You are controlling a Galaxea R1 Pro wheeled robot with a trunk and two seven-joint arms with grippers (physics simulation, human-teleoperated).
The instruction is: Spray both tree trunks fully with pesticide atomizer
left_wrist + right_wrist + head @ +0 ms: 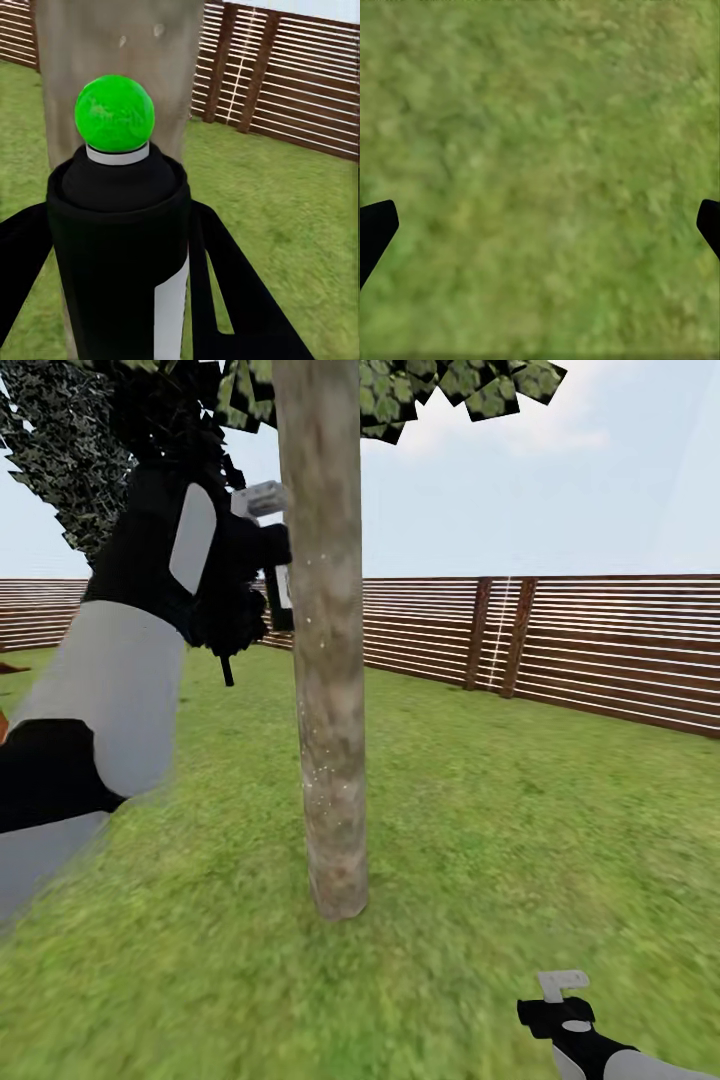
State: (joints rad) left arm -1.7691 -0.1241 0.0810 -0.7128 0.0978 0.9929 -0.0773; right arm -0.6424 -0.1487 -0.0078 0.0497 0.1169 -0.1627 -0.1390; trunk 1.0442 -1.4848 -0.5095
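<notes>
A tree trunk (325, 660), mottled grey-brown, rises from the lawn in the middle of the head view, with blocky green leaves (400, 390) above. My left gripper (262, 570) is raised beside the trunk's left side, shut on the pesticide atomizer (279, 595). In the left wrist view the atomizer (120, 247) is a black bottle with a white stripe and a green ball top (114, 112), its top close to the trunk (112, 45). My right gripper (562, 992) hangs low at the bottom right over the grass, open, its fingertips (375, 229) far apart.
A brown slatted fence (560, 640) runs behind the tree across the garden. A dark conifer (60, 460) stands at the upper left. Green lawn (500, 810) spreads around the trunk on all sides.
</notes>
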